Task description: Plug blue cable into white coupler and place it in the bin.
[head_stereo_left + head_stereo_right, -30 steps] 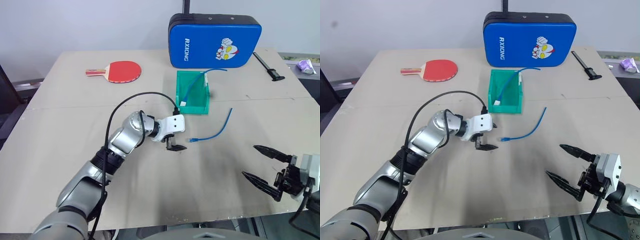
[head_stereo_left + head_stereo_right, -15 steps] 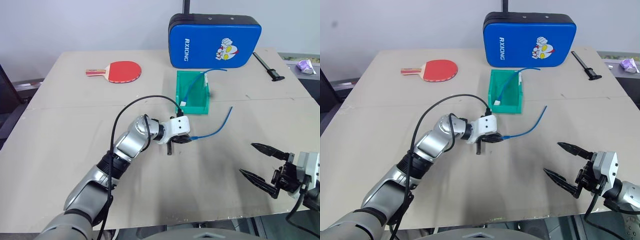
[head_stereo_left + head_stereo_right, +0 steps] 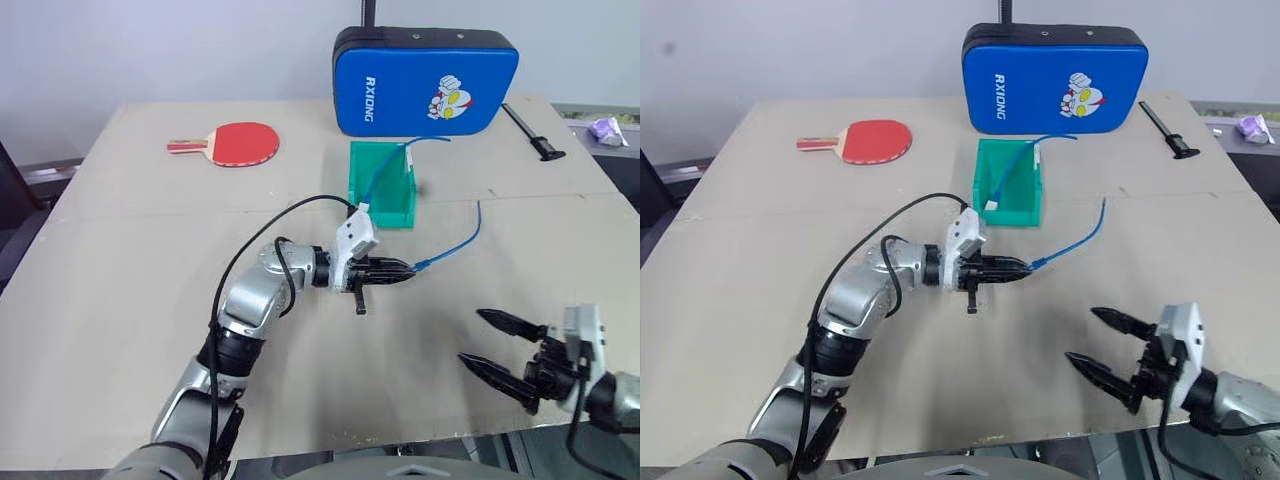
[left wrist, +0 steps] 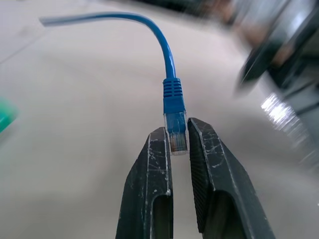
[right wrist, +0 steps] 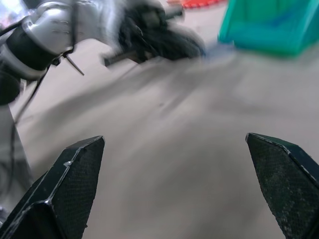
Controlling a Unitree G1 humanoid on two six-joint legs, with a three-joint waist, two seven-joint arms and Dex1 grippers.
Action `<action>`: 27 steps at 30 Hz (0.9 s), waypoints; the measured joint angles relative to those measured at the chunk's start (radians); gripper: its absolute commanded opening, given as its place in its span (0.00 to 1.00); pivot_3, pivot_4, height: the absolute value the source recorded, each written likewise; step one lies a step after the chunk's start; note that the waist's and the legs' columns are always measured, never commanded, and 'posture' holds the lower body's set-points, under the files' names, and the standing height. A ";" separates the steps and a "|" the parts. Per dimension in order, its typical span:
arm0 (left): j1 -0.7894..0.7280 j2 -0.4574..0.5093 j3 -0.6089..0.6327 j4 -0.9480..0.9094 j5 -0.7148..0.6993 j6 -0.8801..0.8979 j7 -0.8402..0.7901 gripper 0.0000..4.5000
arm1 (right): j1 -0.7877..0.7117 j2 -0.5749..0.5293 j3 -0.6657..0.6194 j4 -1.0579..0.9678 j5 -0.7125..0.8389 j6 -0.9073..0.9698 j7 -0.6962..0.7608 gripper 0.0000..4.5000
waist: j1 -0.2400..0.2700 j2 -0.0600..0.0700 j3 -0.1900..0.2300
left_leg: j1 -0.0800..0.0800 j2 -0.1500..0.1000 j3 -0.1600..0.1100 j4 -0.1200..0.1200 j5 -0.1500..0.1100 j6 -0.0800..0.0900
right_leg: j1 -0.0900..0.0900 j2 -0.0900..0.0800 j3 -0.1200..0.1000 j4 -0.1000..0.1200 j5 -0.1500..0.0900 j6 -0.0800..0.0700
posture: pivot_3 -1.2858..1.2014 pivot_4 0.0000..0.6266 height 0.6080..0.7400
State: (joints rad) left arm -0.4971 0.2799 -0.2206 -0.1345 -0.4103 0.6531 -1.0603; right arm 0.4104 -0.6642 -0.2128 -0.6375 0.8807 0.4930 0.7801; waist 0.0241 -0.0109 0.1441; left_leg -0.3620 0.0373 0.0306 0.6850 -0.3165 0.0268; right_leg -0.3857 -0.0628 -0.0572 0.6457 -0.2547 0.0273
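The blue cable [image 3: 452, 246] is now pinched by its clear plug between the fingers of the left gripper [image 3: 405, 269], as is seen plainly in the left wrist view, where the plug sits clamped between the two black fingertips [image 4: 158, 149]. A second ago those fingers stood apart above the table [image 3: 120, 290], just short of the plug, and the cable lay flat on the surface. Since then the gripper has been closed on the plug and raised, with its fingers turned to point level toward the robot's right; the near end of the cable has been lifted with it, while the far end trails toward the right side of the table (whether that end touches the surface cannot be told).

The right gripper [image 3: 500, 346] is held low at the near right, its fingers spread wide and nothing between them; it has been shifted a little to the left since the earlier frame.

The bin [image 3: 382, 186] is unmoved behind the left gripper, with a second blue cable [image 3: 385, 172] hanging over its wall. The red paddle [image 3: 238, 142] and the blue padded case [image 3: 427, 81] lie unchanged at the far side.
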 measured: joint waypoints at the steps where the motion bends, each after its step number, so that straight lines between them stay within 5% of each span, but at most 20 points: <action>1: 0.004 -0.011 0.013 -0.013 -0.030 0.022 0.008 0.01 | -0.039 -0.001 0.007 -0.010 0.049 0.049 -0.045 1.00 | -0.003 -0.001 0.000 | 0.000 0.000 0.000 0.001 0.000 0.000 | 0.000 0.000 0.000 0.000 0.000 0.000 | 0.52 0.24 1.00; 10: 0.033 -0.092 0.114 -0.076 -0.251 0.157 0.121 0.01 | -0.291 0.125 0.018 0.007 0.391 0.170 -0.317 1.00 | -0.008 -0.002 0.001 | -0.003 -0.002 -0.007 0.000 0.000 0.000 | 0.000 0.002 0.001 -0.002 0.001 0.001 | 0.52 0.24 1.00; 24: 0.064 -0.106 0.119 -0.124 -0.380 0.220 0.191 0.01 | -0.388 0.144 0.030 0.027 0.505 0.188 -0.376 1.00 | -0.010 -0.002 0.001 | -0.002 -0.008 -0.010 0.000 0.000 0.000 | 0.000 0.002 0.002 -0.001 0.001 0.002 | 0.52 0.24 1.00; 27: 0.064 -0.101 0.111 -0.124 -0.381 0.220 0.192 0.00 | -0.401 0.145 0.043 0.027 0.514 0.197 -0.380 0.68 | -0.009 -0.002 0.001 | -0.003 -0.008 -0.010 -0.001 0.000 0.000 | 0.000 0.002 0.002 -0.001 0.001 0.002 | 0.52 0.24 1.00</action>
State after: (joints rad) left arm -0.4334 0.1794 -0.1094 -0.2585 -0.7911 0.8736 -0.8684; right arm 0.0093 -0.5193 -0.1697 -0.6103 1.3947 0.6898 0.4003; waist 0.0146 -0.0126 0.1452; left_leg -0.3646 0.0294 0.0205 0.6844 -0.3167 0.0271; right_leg -0.3856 -0.0611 -0.0553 0.6444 -0.2538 0.0289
